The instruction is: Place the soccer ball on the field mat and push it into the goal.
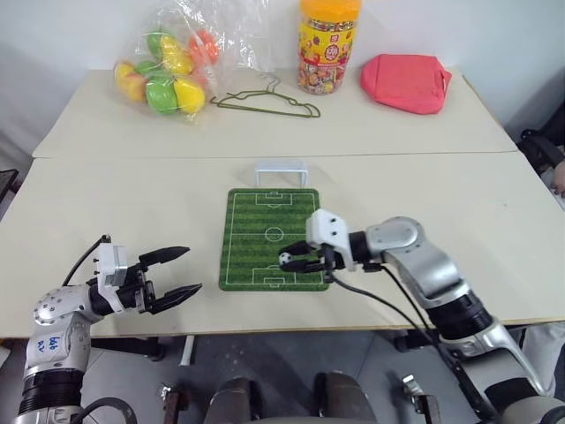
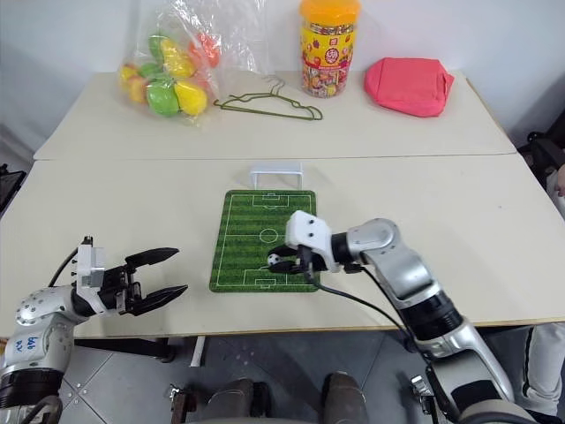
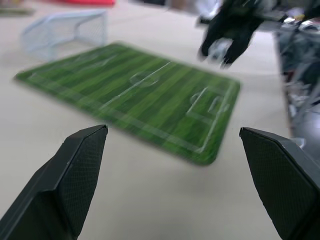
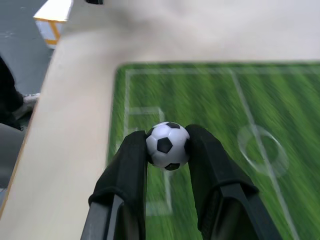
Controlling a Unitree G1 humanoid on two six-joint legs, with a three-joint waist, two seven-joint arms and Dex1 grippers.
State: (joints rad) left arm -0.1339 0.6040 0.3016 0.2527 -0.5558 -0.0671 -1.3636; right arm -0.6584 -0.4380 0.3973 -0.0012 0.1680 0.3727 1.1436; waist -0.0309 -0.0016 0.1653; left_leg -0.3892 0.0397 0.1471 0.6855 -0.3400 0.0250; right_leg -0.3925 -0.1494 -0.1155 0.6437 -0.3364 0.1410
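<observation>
While the right gripper [image 1: 298,260] clamps the tiny black-and-white soccer ball [image 4: 167,145] over the near end of the striped green field mat [image 1: 256,225], the small white goal frame [image 1: 281,170] lies straight beyond its far end; left gripper [image 1: 177,275] released, beside the mat.

Bare field mat [image 1: 265,231] (goalward)

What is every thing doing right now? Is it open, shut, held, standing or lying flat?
soccer ball: pinched in the right pincer, above the mat
right pincer: shut on the soccer ball
left pincer: open, holding nothing
field mat: lying flat on the table
goal: standing upright at the mat's far end
candy jar: upright, lid on
green hanger: lying flat
bag of toy fruit: resting on the table
</observation>
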